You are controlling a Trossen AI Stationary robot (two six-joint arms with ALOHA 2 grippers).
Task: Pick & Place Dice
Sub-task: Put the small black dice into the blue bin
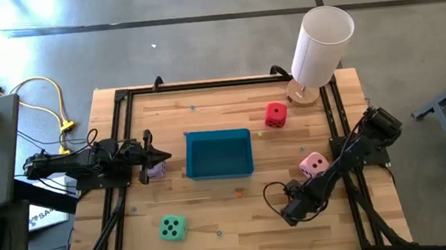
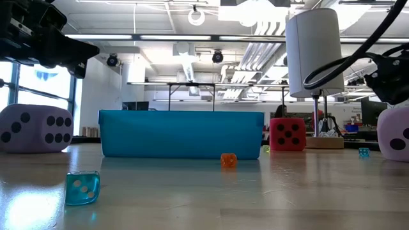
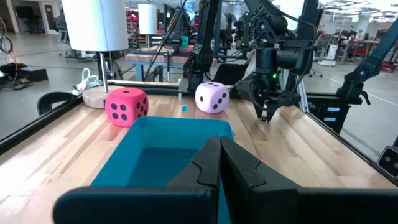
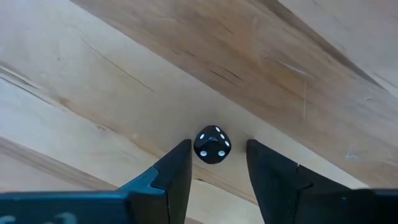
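Note:
My right gripper (image 4: 217, 148) points down at the table near its near right part (image 1: 288, 214). It is open, with one finger on each side of a tiny black die (image 4: 212, 145) with white pips that lies on the wood. A pink die (image 1: 314, 165) sits just beyond it, a red die (image 1: 275, 115) farther back, and a mint green die (image 1: 172, 227) at the near left. A lilac die (image 1: 156, 169) lies under my left gripper (image 1: 160, 156), which waits level and shut beside the teal tray (image 1: 219, 168).
A white cylinder on a round wooden foot (image 1: 322, 41) stands at the far right corner. Tiny dice lie about: an orange one (image 2: 228, 160) before the tray, a clear teal one (image 2: 82, 188) near the front. Black rails (image 1: 337, 114) frame the table.

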